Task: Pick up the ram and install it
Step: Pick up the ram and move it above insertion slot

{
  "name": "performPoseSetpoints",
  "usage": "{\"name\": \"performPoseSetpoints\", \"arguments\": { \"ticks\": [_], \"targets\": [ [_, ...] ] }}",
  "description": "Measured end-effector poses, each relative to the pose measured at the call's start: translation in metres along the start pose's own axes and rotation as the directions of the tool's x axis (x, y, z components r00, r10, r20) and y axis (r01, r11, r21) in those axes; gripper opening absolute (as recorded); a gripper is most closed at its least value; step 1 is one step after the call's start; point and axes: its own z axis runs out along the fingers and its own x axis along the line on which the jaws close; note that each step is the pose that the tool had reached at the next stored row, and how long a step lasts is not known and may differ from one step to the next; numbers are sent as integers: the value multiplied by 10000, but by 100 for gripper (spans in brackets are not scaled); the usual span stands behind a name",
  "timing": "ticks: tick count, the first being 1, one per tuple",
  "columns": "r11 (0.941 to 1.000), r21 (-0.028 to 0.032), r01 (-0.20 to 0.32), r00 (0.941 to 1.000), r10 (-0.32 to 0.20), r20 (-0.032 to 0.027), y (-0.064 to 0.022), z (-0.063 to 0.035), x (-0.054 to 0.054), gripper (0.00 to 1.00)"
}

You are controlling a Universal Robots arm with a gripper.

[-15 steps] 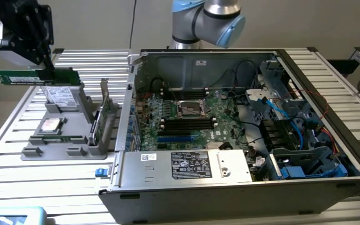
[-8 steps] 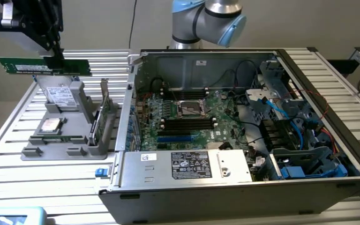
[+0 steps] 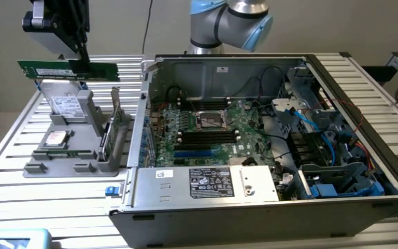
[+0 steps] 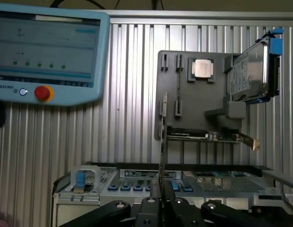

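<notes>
The ram [image 3: 54, 69], a long thin green stick, hangs level in the air above the grey holder [image 3: 68, 161] at the exterior view's left. My gripper [image 3: 80, 63] is shut on it from above, near its right half. In the wrist view the ram [image 4: 162, 142] shows edge-on as a thin line rising from between my black fingers [image 4: 151, 208], with the gripper [image 4: 161, 201] shut on it. The open computer case [image 3: 365, 155] lies at the exterior view's right. Inside it, the motherboard's memory slots [image 3: 206, 136] sit above and below the processor socket [image 3: 211, 120].
The grey holder [image 4: 171, 80] carries a silver processor chip [image 4: 202, 68], a hard drive [image 4: 253, 73] and an upright green expansion card [image 3: 119, 124]. A blue teach pendant [image 4: 47, 52] lies on the slatted table. Cables and drive cages crowd the case's right side [image 3: 316, 150].
</notes>
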Motion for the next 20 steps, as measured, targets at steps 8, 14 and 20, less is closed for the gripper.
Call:
{"name": "performPoseSetpoints", "arguments": {
  "ticks": [8, 14, 20],
  "targets": [
    [10000, -67, 9, 9999, -8, 140, -320, -16, 4, 14],
    [10000, -80, 15, 9997, -13, 248, -593, -29, 7, 14],
    [10000, -80, 23, 9993, -20, 373, -866, -38, 8, 14]
  ]
}}
